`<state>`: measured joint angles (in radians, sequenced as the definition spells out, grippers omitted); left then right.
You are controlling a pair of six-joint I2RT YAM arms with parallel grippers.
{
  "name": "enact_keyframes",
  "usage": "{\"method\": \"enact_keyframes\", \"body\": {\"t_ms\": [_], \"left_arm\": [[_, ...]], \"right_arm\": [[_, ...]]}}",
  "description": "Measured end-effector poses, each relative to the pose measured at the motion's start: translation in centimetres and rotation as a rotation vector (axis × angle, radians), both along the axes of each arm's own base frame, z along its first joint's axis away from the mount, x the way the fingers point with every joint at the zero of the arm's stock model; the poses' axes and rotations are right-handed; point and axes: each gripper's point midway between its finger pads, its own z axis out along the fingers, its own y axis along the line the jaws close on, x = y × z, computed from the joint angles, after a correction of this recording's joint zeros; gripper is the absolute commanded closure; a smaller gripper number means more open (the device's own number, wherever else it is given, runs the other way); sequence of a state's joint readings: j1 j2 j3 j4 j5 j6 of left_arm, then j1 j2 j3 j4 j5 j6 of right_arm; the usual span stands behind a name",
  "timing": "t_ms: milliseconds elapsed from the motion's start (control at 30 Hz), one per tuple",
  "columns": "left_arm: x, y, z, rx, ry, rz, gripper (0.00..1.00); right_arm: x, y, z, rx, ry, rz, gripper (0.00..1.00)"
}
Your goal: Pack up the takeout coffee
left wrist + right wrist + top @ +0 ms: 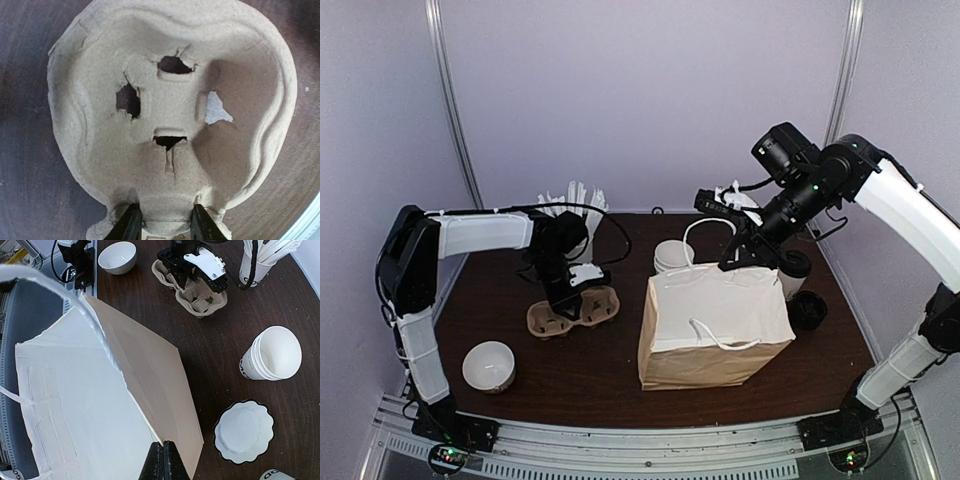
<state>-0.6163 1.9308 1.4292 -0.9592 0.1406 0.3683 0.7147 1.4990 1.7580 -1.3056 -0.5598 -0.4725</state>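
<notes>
The coffee [793, 278] stands upright on the worktop [590, 370], just to the right of the bag [715, 320] and outside of it. Its black lid is on, and from above the right arm covers a part of it. Near it, a little toward the front, lie the lids [807, 310] in a dark pile.

The bag stands in the middle of the worktop with its mouth open upward, and one white handle makes a loop above it. The right tool [162, 462] is at the bag's top edge, near the middle of the back side. Its fingers are pressed together with the paper edge between them, so it is clamped on the bag's rim (in the wrist view the white inside of the bag fills the left half). Behind the bag stands a stack of cups [670, 255], open at the top.

The left tool [166, 227] is down at the carrier [545, 320], which lies flat on the worktop, left of the bag and apart from it. In the wrist view the two black fingertips [131, 226] sit on each side of a small part of the carrier's edge but the tool is still partly open, not yet closed on it.

A white bowl [488, 365] stands near the front left corner, well apart from the carrier. A cup of white sticks [575, 200] stands at the back, behind the left tool.
</notes>
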Motion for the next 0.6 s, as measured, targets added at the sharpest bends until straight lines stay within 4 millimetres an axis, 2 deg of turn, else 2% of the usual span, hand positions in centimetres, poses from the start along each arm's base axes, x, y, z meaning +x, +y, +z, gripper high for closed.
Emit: {"method": "enact_keyframes", "body": {"t_ms": [67,167,367,600], "left_arm": [[-0.2,-0.1,0.9,-0.019,-0.003,0.006,0.66],[-0.5,-0.7,3.5,-0.078,-0.038,0.014,0.66],[-2.0,-2.2,11.5,-0.265,-0.154,0.005,0.66],[-4.1,-3.1,19.6,-0.478,-0.249,-0.004,0.65]], "right_arm": [[0.0,0.0,-0.1,-0.002,0.002,0.0,1.0],[-0.1,0.0,-0.2,-0.003,0.006,0.001,1.0],[0.0,0.3,-0.4,-0.003,0.021,0.006,1.0],[1.1,2.0,-1.3,-0.005,0.08,0.023,1.0]]}}
